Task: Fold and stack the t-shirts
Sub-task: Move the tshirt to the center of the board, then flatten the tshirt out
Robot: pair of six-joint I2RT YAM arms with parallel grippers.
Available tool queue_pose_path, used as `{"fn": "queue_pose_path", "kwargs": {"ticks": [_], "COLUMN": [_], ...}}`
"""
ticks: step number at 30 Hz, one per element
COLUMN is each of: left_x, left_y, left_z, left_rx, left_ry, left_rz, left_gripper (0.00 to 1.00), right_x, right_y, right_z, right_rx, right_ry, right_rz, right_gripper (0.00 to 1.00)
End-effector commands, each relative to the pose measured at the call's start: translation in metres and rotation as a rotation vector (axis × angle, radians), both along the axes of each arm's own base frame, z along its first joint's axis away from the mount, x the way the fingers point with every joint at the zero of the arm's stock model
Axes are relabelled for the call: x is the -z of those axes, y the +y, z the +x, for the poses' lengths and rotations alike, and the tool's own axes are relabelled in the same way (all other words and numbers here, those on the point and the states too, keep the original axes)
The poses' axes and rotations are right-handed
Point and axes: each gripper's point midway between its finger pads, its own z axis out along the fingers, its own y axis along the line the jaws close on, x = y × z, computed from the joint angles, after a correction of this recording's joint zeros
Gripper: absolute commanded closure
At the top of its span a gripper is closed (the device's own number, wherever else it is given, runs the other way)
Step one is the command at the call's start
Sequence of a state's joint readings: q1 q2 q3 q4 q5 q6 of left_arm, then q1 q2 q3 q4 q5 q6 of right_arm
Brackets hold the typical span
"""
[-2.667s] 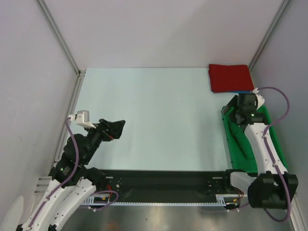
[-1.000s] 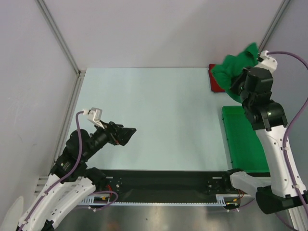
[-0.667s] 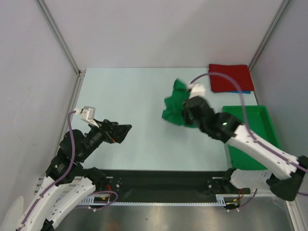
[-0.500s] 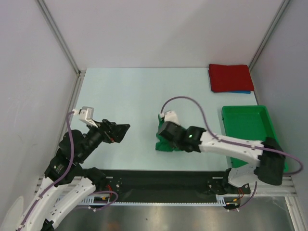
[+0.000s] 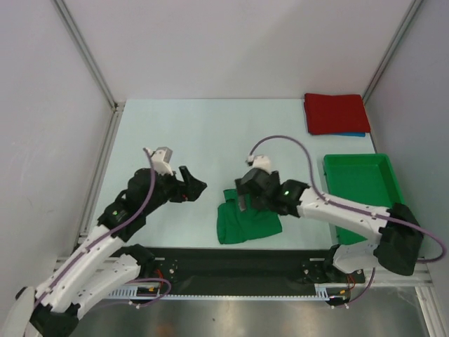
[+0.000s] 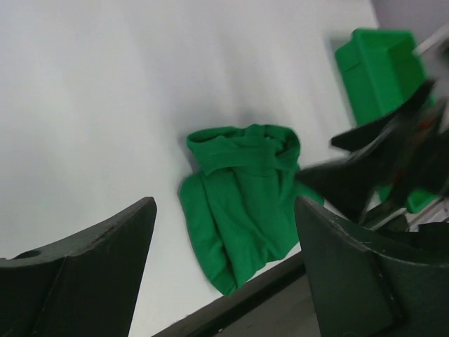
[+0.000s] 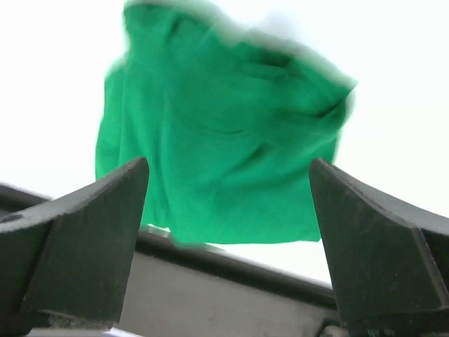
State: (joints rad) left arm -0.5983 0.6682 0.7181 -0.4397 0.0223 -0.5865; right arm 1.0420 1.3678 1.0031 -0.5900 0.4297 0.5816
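The crumpled bright green fabric t-shirt [image 5: 247, 222] is lying on the pale table [image 5: 210, 133] near its front edge, right of the left gripper [image 5: 195, 188], with the right gripper [image 5: 243, 201] hanging over its far edge. The rigid green plastic rectangular bin [image 5: 361, 179] is sitting further right; behind it, the folded red fabric t-shirt [image 5: 335, 112] is resting on the blue fabric t-shirt [image 5: 354, 133].

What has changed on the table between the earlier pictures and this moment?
The right gripper took the crumpled bright green fabric t-shirt out of the rigid green plastic bin, carried it to the table's near middle and let it go. The left gripper, open, moved toward the shirt. The folded red t-shirt on the blue t-shirt and the bin stayed put.
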Motion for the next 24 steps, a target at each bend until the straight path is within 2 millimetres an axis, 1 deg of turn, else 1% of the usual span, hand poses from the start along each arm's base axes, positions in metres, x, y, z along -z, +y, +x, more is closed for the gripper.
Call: {"fn": "queue_pose_path", "kwargs": {"ticks": [1, 2, 3, 4, 5, 6, 7, 8, 9, 10, 11, 12, 13, 14, 15, 17, 18, 20, 21, 22, 23, 24], "left_x": [0.022, 0.033, 0.037, 0.042, 0.07, 0.07, 0.077, 0.095, 0.097, 0.1, 0.105, 0.12, 0.122, 0.127, 0.136, 0.142, 0.148, 0.149, 0.15, 0.155, 0.157, 0.157], "left_y": [-0.025, -0.03, -0.038, -0.045, -0.053, -0.06, -0.065, -0.072, -0.077, -0.082, -0.087, -0.092, -0.097, -0.104, -0.107, -0.111, -0.113, -0.119, -0.123, -0.125, -0.126, -0.127], "left_z": [0.019, 0.024, 0.029, 0.035, 0.042, 0.048, 0.056, 0.059, 0.065, 0.07, 0.071, 0.071, 0.073, 0.07, 0.069, 0.07, 0.069, 0.071, 0.071, 0.071, 0.071, 0.071], "left_rx": [0.04, 0.049, 0.071, 0.083, 0.096, 0.109, 0.11, 0.119, 0.118, 0.124, 0.131, 0.142, 0.154, 0.177, 0.182, 0.19, 0.194, 0.206, 0.224, 0.23, 0.235, 0.236], "left_ry": [0.037, 0.065, 0.08, 0.094, 0.17, 0.168, 0.173, 0.206, 0.21, 0.211, 0.222, 0.257, 0.256, 0.275, 0.294, 0.3, 0.308, 0.303, 0.309, 0.325, 0.329, 0.327], "left_rz": [-0.013, 0.009, 0.016, 0.028, 0.078, 0.096, 0.114, 0.151, 0.158, 0.153, 0.148, 0.159, 0.146, 0.134, 0.14, 0.14, 0.142, 0.12, 0.111, 0.116, 0.115, 0.113], "left_gripper": [0.15, 0.17, 0.18, 0.19, 0.21, 0.22, 0.21, 0.21, 0.22, 0.23, 0.28, 0.29, 0.29, 0.29, 0.29, 0.28, 0.28, 0.3, 0.32, 0.37, 0.4, 0.44], "right_x": [-0.014, -0.015, -0.014, -0.009, -0.005, 0.0, 0.007, 0.02, 0.027, 0.032, 0.042, 0.045, 0.049, 0.052, 0.059, 0.062, 0.067, 0.068, 0.072, 0.072, 0.073, 0.074], "right_y": [-0.022, -0.023, -0.029, -0.034, -0.036, -0.04, -0.05, -0.057, -0.058, -0.068, -0.068, -0.067, -0.07, -0.07, -0.069, -0.067, -0.066, -0.061, -0.059, -0.057, -0.057, -0.056], "right_z": [0.027, 0.033, 0.037, 0.037, 0.038, 0.039, 0.044, 0.045, 0.043, 0.049, 0.045, 0.044, 0.043, 0.043, 0.039, 0.039, 0.037, 0.039, 0.038, 0.039, 0.04, 0.041], "right_rx": [0.021, 0.007, 0.002, -0.009, -0.008, -0.009, 0.017, 0.024, 0.015, 0.05, 0.042, 0.033, 0.039, 0.037, 0.03, 0.026, 0.025, 0.017, 0.011, 0.011, 0.012, 0.011], "right_ry": [0.027, 0.013, 0.029, 0.038, 0.048, 0.069, 0.08, 0.099, 0.126, 0.131, 0.161, 0.176, 0.186, 0.19, 0.212, 0.216, 0.234, 0.233, 0.248, 0.251, 0.252, 0.254], "right_rz": [0.157, 0.177, 0.201, 0.194, 0.199, 0.199, 0.189, 0.171, 0.177, 0.176, 0.186, 0.199, 0.201, 0.206, 0.205, 0.216, 0.22, 0.237, 0.241, 0.247, 0.248, 0.245], "right_gripper": [0.0, 0.05, 0.22, 0.35, 0.45, 0.49, 0.48, 0.48, 0.47, 0.47, 0.46, 0.46, 0.45, 0.44, 0.43, 0.43, 0.43, 0.43, 0.46, 0.47, 0.49, 0.58]}}
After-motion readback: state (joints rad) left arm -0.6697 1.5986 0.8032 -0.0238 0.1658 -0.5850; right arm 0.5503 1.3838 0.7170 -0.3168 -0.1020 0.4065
